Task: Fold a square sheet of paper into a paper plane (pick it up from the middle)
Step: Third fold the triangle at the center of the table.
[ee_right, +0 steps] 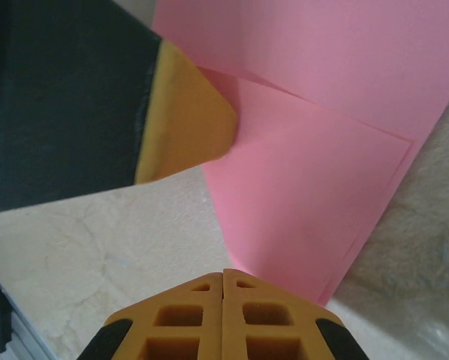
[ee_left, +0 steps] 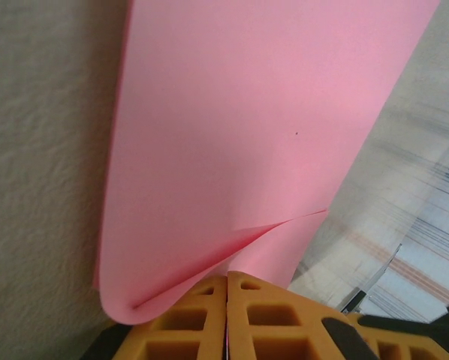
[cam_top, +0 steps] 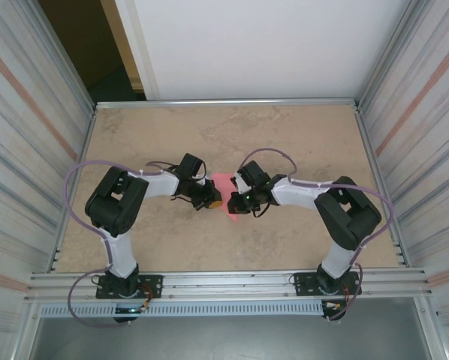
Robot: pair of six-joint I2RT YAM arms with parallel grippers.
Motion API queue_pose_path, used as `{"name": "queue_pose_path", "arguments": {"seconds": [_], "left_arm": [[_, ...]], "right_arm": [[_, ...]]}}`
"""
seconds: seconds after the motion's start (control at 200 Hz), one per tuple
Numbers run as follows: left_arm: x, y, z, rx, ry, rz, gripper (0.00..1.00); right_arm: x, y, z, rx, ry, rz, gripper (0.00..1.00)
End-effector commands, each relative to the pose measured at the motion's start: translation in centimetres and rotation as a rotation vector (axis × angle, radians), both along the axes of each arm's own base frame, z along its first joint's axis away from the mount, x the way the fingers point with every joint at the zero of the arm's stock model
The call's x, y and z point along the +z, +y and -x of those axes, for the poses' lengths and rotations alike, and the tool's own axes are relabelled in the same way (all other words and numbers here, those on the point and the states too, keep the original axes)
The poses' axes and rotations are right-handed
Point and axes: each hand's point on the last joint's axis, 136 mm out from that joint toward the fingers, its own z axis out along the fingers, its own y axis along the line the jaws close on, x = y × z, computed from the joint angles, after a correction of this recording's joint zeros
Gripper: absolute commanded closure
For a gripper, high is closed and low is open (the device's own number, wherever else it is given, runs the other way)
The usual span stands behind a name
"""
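I'm mid-fold: the square sheet of paper (cam_top: 223, 184) hangs between both arms over the middle of the tabletop (cam_top: 284, 135), well clear of every edge. The left gripper (ee_left: 226, 279) has its jaws pressed together on a doubled-over, still-rounded flap. The right gripper (ee_right: 223, 271) has its jaws closed too, apparently pinching the sheet's lower edge. I judge the next move needs that loose curl pressed flat into a sharp crease without letting the layers slide.

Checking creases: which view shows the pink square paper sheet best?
Right wrist: the thin pink square sheet of paper spreads wide, crease lines plain. Left wrist shows a curled layer close up; top external, just a small patch.
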Motion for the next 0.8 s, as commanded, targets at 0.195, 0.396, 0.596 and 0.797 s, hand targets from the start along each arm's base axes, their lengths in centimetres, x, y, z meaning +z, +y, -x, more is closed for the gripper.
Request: {"name": "queue_pose_path", "arguments": {"seconds": [0.195,0.396,0.596,0.797], "left_arm": [[0.8,0.1,-1.4,-0.017,-0.128,-0.029,0.90],[4.6,-0.8,-1.8,-0.089,-0.315,0.029,0.90],[2.9,-1.0,-0.1,-0.134,-0.297,0.028,0.90],[1.8,-1.8,0.5,-0.171,-0.273,0.055,0.90]], "right_arm": [[-3.5,-1.7,0.5,-0.044,0.079,0.132,0.99],[-4.2,-2.4,1.0,-0.051,0.100,0.165,1.00],[-4.3,-2.5,1.0,-0.059,0.112,0.168,1.00],[-4.6,-2.6,1.3,-0.056,0.126,0.178,1.00]]}}
